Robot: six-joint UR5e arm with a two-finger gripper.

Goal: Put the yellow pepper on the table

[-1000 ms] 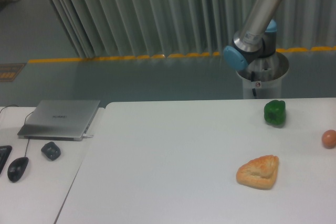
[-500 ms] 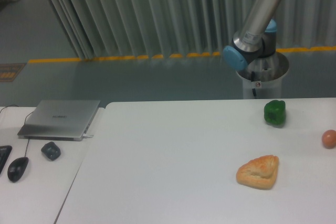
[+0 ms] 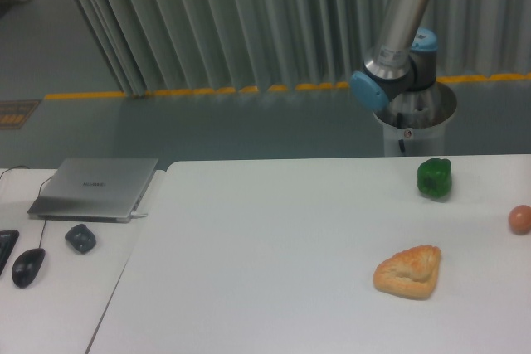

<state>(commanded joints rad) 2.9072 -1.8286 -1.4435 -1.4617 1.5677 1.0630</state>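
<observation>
— Across the front of the view, what takes up the most room?

— The table (image 3: 265,254), a plain white top with a rounded corner at its left. Behind it rises the arm (image 3: 404,22), silver tube with blue joints, on a round base; its upper part runs out of the top of the picture.

— And the gripper?

— Out of view, so I cannot tell whether it is wide, narrow or holding anything.

— Where is the yellow pepper?

— It shows nowhere in the picture; I cannot tell where it is.

— What lies on the table, then?

— A golden-brown bread piece (image 3: 408,271), roughly triangular, at the right front. Behind it, near the far edge, a green pepper (image 3: 435,178). At the right border, well apart from both, a small brownish egg-shaped thing (image 3: 520,219).

— To the left?

— A smaller desk (image 3: 58,304), just beside the table. On it a closed grey laptop (image 3: 94,188), a small dark lump (image 3: 80,238) in front of it, and a black mouse (image 3: 28,267) nearer the front edge.
</observation>
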